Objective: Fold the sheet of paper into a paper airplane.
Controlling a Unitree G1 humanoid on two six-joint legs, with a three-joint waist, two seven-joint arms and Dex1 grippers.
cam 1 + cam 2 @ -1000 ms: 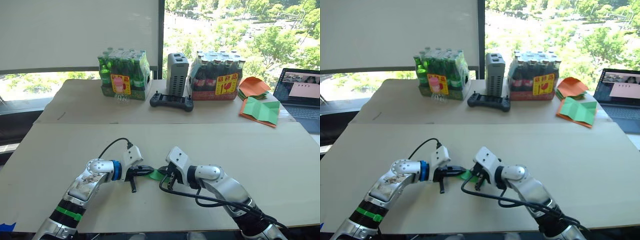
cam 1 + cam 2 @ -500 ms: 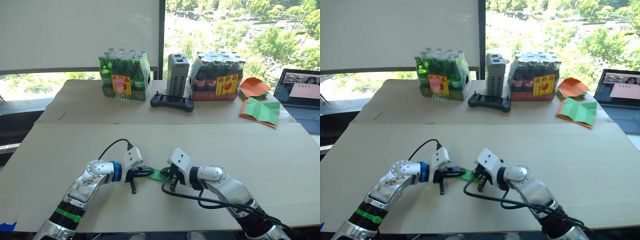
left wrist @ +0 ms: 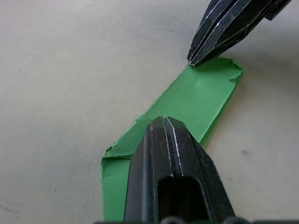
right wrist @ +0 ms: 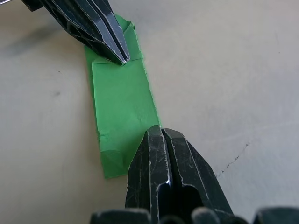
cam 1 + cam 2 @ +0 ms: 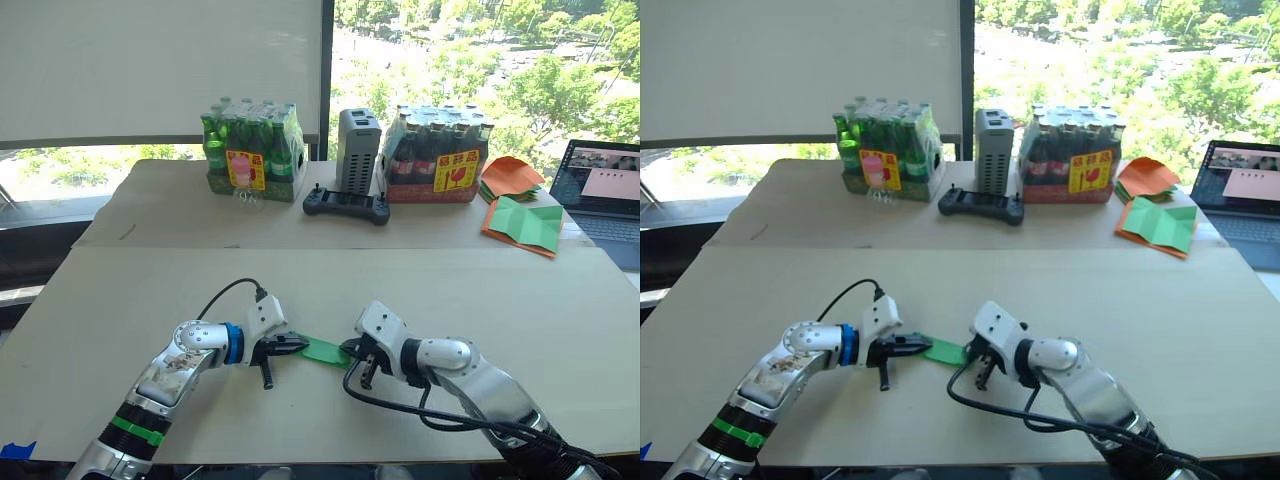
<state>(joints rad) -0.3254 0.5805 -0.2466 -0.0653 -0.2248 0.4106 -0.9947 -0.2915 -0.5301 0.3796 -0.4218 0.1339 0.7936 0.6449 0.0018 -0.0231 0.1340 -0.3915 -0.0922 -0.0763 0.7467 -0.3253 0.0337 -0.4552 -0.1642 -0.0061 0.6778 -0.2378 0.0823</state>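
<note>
Right claw (image 5: 352, 351) has slid rightward, both closed claws pressing the folded sheet of paper (image 5: 325, 351), left claw (image 5: 297, 343) opposite.

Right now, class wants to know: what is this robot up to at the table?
It is folding a small piece of green paper, now a narrow folded strip lying on the table. The left gripper presses one end and the right gripper the other, both with jaws shut. It is not yet shaped like an airplane. Bottle packs stand at the far edge.
</note>
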